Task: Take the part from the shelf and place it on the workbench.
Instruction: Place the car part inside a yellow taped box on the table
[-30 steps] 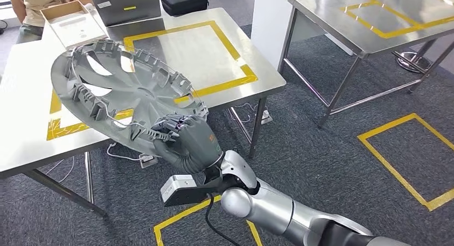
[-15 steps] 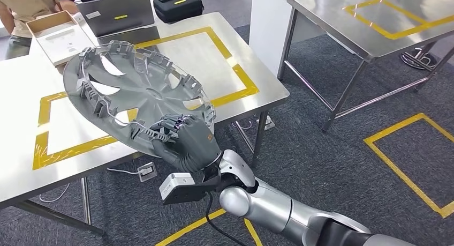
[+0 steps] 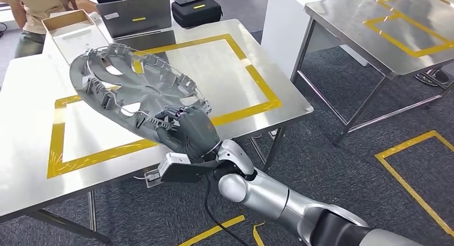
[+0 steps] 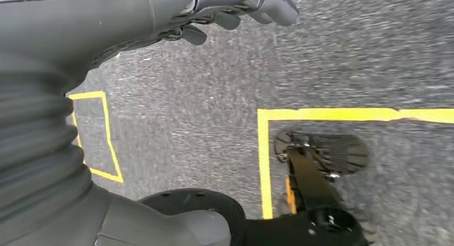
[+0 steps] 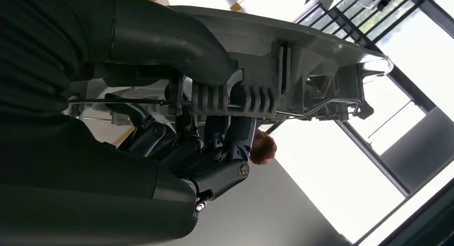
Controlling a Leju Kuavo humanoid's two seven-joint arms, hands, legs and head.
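The steel desk (image 3: 235, 80) fills the left and middle of the head view, its top marked with a rectangle of yellow tape (image 3: 251, 77); a second desk (image 3: 353, 29) with its own yellow marking stands well apart at the upper right, across grey carpet. Above the taped rectangle the part (image 3: 131, 85), a large grey ribbed wheel cover, is held tilted, its far edge higher than its near edge, and whether it touches the desk cannot be told. The right hand (image 3: 184, 131) grips the part at its near rim, the fingers (image 5: 225, 141) clenched around the ribbed edge and its wire ring. The left hand (image 4: 235, 7) hangs over the carpet with its fingers released and grasping nothing. At the desk's far end are an open laptop (image 3: 136, 18), a cardboard box (image 3: 67, 26) and a black case (image 3: 195, 10), with a person (image 3: 37, 5) standing behind them.
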